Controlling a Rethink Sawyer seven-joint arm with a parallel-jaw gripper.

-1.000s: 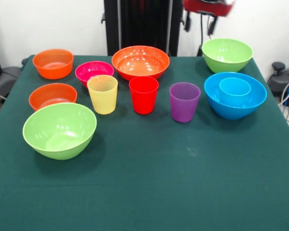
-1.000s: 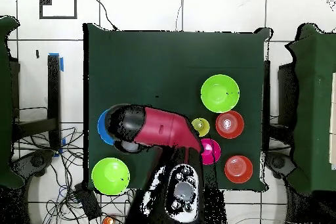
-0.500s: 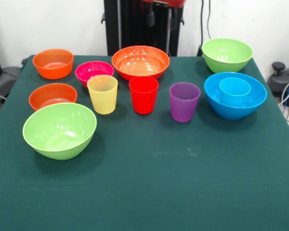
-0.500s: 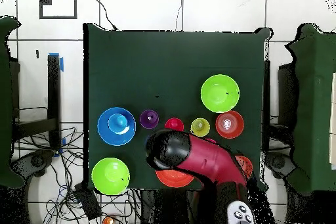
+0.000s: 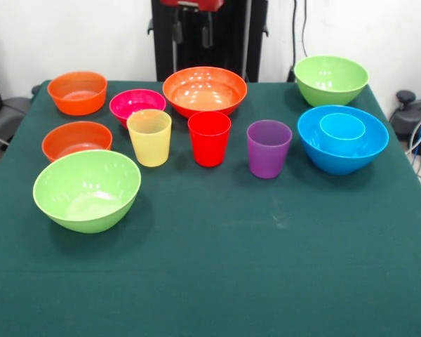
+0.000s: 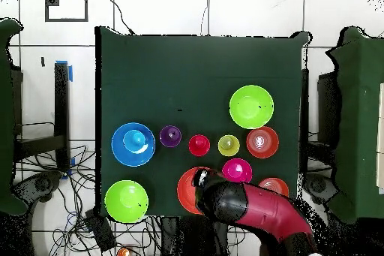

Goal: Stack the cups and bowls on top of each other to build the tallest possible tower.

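My gripper point(image 5: 191, 34) hangs open and empty at the top edge, above and behind the wide orange bowl point(image 5: 204, 90). The yellow cup point(image 5: 149, 137), red cup point(image 5: 209, 138) and purple cup point(image 5: 269, 148) stand upright in a row mid-table. The light blue cup point(image 5: 342, 126) sits inside the large blue bowl point(image 5: 316, 144) at the right. The magenta bowl point(image 5: 137, 104) and two small orange bowls point(image 5: 77, 93) point(image 5: 76, 139) are at the left. One lime green bowl point(image 5: 87, 189) is front left, the other point(image 5: 330, 78) back right. In the overhead view my arm point(image 6: 251, 209) covers part of the wide orange bowl point(image 6: 186, 190).
The black pedestal point(image 5: 228, 35) stands behind the table's far edge. The green cloth point(image 5: 231, 267) covers the whole table. Cables and chair bases lie on the floor beside the table.
My arm has swung from over the blue bowl's side, leftward in the front view, to above the wide orange bowl. No cup or bowl has moved.
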